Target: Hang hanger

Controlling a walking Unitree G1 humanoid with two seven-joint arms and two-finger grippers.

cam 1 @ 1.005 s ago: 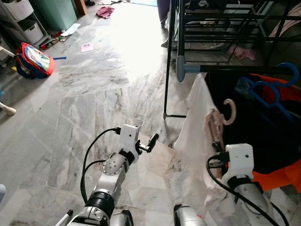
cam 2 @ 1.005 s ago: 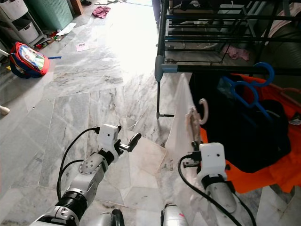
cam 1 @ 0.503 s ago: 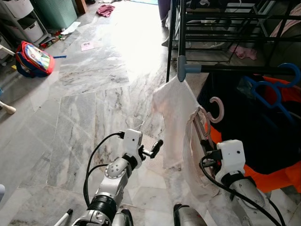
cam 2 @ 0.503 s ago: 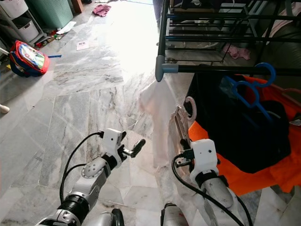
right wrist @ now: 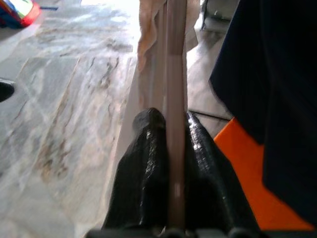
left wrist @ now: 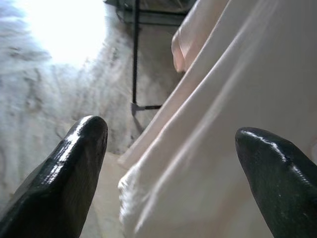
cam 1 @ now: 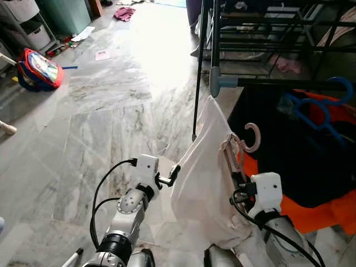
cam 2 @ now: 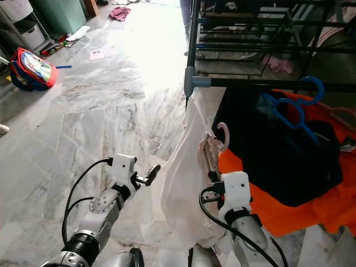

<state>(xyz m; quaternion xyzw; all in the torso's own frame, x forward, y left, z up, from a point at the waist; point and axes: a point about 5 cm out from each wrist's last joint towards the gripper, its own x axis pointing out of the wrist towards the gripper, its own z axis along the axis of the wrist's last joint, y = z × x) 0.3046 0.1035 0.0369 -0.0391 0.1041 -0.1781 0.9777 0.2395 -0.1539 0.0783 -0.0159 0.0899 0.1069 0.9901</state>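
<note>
A pale pink hanger (cam 1: 240, 149) with its hook (cam 1: 253, 137) pointing up carries a cream garment (cam 1: 204, 179) that drapes down to the floor. My right gripper (right wrist: 171, 119) is shut on the hanger's bar, low in front of the black clothes rail (cam 1: 278, 82). The hook sits below the rail and a little right of its grey end cap (cam 1: 216, 84), not touching it. My left gripper (cam 1: 171, 173) is open at the garment's left edge, and cloth (left wrist: 213, 124) lies between its fingers (left wrist: 79, 148) without being gripped.
A blue hanger hangs on the rail over black (cam 1: 295, 156) and orange (cam 1: 328, 208) garments. More rack bars (cam 1: 267, 25) stand behind. A colourful bag (cam 1: 38, 69), storage drawers (cam 1: 30, 30) and scattered items lie far left on the marble floor (cam 1: 111, 111).
The garment, flared out to the left half a second ago, has dropped and now hangs against my left gripper. The right gripper has carried the hanger slightly left, toward the rail's end.
</note>
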